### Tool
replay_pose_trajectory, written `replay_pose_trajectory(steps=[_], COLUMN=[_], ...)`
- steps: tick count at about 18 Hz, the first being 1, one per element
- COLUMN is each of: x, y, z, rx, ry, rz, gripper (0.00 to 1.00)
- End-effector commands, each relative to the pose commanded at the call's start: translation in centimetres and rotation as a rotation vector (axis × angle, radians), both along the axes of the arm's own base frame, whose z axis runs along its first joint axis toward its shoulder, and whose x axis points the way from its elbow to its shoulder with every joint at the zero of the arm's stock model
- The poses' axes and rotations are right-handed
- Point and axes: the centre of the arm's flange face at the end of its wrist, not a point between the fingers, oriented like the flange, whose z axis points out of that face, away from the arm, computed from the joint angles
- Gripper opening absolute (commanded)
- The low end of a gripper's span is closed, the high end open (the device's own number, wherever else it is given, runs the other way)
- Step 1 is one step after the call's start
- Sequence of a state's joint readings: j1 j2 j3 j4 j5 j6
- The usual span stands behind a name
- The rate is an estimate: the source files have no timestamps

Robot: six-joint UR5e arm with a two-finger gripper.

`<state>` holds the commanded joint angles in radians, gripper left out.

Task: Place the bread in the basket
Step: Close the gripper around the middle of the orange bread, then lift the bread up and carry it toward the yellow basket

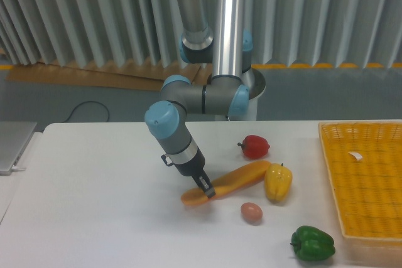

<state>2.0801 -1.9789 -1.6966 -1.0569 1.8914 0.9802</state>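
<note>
Smooth white table, gripper closed around slim, glossy bread.

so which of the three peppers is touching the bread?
The yellow pepper: it sits against the bread's right end. The red pepper lies apart behind it; the green pepper lies well in front.

A red pepper sits on the white desk, with a yellow pepper nearer the front. A small egg lies below them, and a green pepper rests near the front edge. A black cable curls on the floor behind.
</note>
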Motion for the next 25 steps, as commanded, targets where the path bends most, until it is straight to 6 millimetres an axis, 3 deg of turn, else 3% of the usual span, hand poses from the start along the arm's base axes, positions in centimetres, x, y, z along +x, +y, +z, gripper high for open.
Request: replay_pose_trajectory(steps=[6,12,14,21,25], x=[-0.2,-0.4,-0.4,0.2,-0.3], y=[0.1,-0.9,-1.1,-2.5,-3.4], z=[0.8,4.5,4.9,11.3,13.7], rx=[0.013,0.061,0.059,0.101,0.142], ry=[0.002,0.024,0.014,-0.033,-0.057], rz=[0.0,0.015,0.018,0.031,0.047], gripper=[0.22,0.22,0.22,0.23,0.23])
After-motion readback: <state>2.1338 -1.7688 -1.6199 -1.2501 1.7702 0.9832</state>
